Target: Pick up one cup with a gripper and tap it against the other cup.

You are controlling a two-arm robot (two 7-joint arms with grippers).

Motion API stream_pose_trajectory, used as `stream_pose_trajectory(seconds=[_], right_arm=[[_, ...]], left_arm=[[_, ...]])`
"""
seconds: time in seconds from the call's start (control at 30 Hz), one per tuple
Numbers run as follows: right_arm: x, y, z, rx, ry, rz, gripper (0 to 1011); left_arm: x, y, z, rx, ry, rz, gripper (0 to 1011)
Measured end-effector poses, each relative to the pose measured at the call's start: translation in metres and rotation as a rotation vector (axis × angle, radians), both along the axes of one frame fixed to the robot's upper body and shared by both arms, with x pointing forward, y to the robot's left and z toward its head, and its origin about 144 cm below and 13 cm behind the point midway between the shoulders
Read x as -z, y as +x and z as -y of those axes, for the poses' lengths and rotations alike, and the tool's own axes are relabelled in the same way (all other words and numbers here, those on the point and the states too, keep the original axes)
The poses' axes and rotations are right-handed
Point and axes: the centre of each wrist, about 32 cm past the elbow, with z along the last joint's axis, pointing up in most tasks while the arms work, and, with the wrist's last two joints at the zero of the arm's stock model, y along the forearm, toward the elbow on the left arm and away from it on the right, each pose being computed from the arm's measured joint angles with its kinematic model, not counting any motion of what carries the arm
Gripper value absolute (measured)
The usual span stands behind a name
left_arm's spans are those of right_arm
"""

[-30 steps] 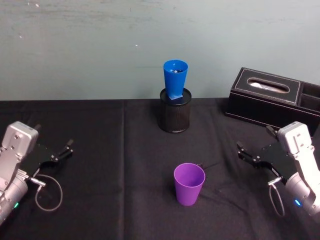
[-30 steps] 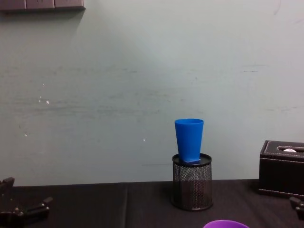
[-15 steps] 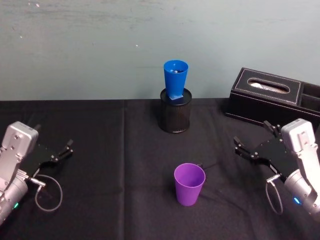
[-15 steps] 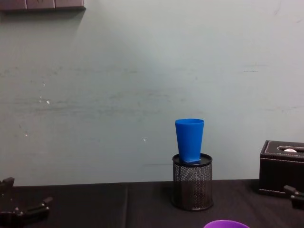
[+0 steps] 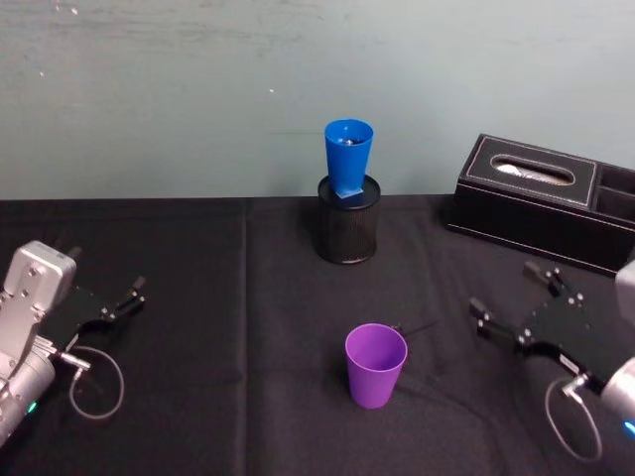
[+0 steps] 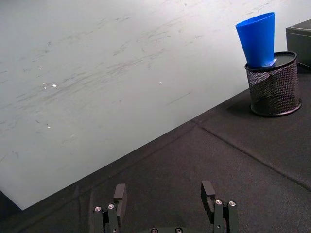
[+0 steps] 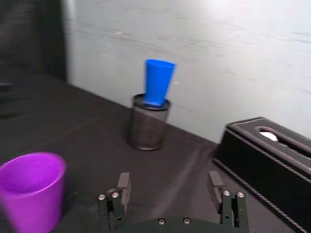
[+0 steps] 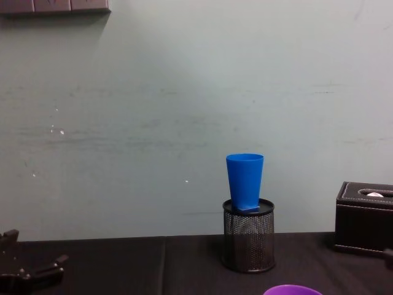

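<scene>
The purple cup [image 5: 376, 365] stands upright on the black tablecloth near the front middle; its rim [image 8: 293, 289] peeks into the chest view. The blue cup [image 5: 348, 159] sits on an upturned black mesh pen holder [image 5: 347, 231] at the back, by the wall. My right gripper [image 5: 506, 293] is open with nothing between its fingers, low over the cloth to the right of the purple cup and apart from it. Its wrist view has the purple cup [image 7: 31, 191] off to one side of the right gripper [image 7: 169, 187]. My left gripper [image 5: 127, 296] rests open at the far left.
A black tissue box [image 5: 541, 201] stands at the back right, behind the right gripper. The mesh holder [image 8: 248, 243] raises the blue cup [image 8: 245, 180] above the table. A pale wall runs close behind the table. Loose cables hang at both wrists.
My right arm has swung so its wrist sits farther right and lower, partly past the head view's edge; its fingers stay open. The left arm and both cups have not moved.
</scene>
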Motion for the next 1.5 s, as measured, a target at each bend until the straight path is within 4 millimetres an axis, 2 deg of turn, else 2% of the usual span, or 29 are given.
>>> stream_pose_trajectory(seconds=[0.27,0.53,0.9,1.5], right_arm=[[0.007,-0.018,0.012,-0.175,0.007,-0.054,1003],[0.022,-0.024,0.005,-0.296,0.047,-0.133,1003],[0.027,-0.018,-0.016,-0.348,0.057,-0.160,1003],[0.030,-0.006,-0.037,-0.374,0.052,-0.165,1003]], left_arm=[[0.000,0.000,0.000,0.000,0.000,0.000,1000],[0.000,0.000,0.000,0.000,0.000,0.000,1000],[0.000,0.000,0.000,0.000,0.000,0.000,1000],[0.000,0.000,0.000,0.000,0.000,0.000,1000]])
